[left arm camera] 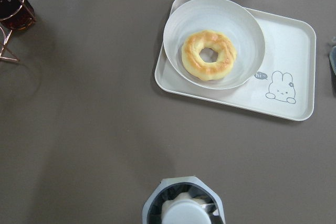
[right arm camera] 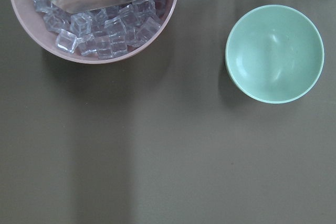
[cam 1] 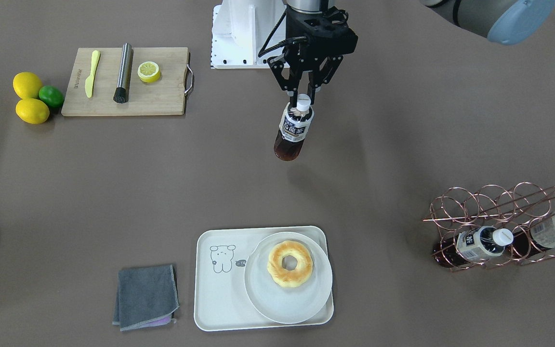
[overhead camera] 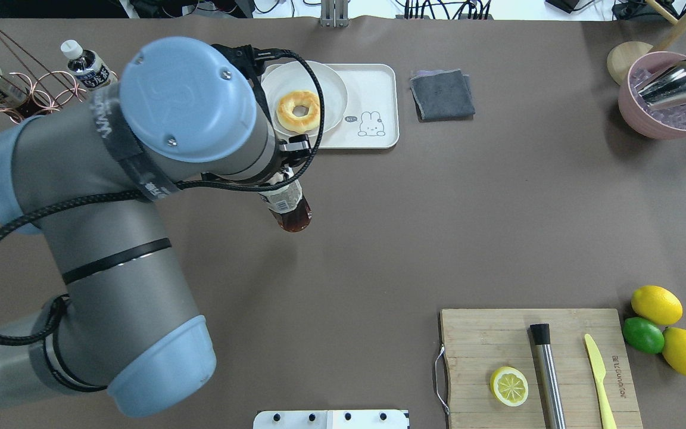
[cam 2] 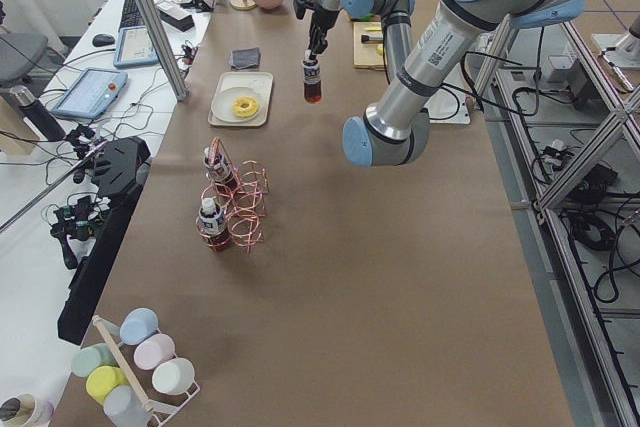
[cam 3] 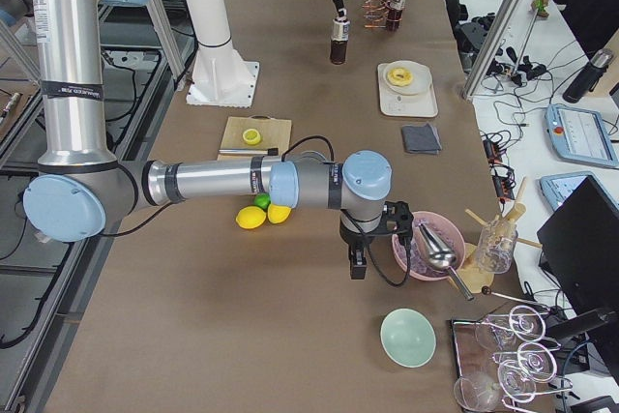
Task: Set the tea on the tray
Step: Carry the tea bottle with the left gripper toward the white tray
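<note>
Two like bottles sit in the copper rack [overhead camera: 18, 98] at our left. Our left jaws are clamped tight on the neck of the tea [overhead camera: 290, 210], which hangs cap-up over bare desk, short of the tray [overhead camera: 373, 83]. So the pick is done, and we judge the carry and set-down on the tray's free end beside the plate [overhead camera: 331, 83] remain. The tea's navy label bears white characters too small to read, the tray's bubble looks like "hi", and our right jaws stand wide open.
</note>
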You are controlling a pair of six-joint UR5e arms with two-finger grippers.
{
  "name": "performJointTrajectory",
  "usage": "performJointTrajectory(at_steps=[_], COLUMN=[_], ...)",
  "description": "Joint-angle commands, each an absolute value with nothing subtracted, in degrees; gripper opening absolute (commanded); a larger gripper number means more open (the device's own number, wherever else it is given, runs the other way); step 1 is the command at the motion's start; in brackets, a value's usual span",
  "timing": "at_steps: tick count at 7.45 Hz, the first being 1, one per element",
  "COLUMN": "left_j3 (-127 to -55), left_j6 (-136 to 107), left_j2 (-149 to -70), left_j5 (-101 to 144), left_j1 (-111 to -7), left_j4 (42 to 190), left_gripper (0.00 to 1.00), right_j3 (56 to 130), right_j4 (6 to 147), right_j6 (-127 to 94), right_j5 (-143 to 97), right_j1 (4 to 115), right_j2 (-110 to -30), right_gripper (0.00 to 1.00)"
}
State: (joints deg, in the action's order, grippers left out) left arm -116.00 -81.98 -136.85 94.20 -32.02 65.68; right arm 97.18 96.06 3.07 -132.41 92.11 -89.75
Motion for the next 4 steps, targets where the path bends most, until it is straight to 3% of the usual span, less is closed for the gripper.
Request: performJointTrajectory(at_steps=[1,4], left_j3=[-110.6,-109.7], left_j6=[-84.7,-84.7], left_j2=[-141.9,-141.8], left_j5=[89.1,85.4], left_j1=[-26.7,-23.6], left_j4=[65.7,65.7], left_gripper=[0.00,0.00], right_j3=[97.1,97.0], right_j4=[96.2,96.2], right_j6=[3.0,3.0], right_j5=[-132.5,-132.5], right_j1=[92.1,92.1], right_j2=[-89.9,-89.9], right_gripper=[1.00,1.00])
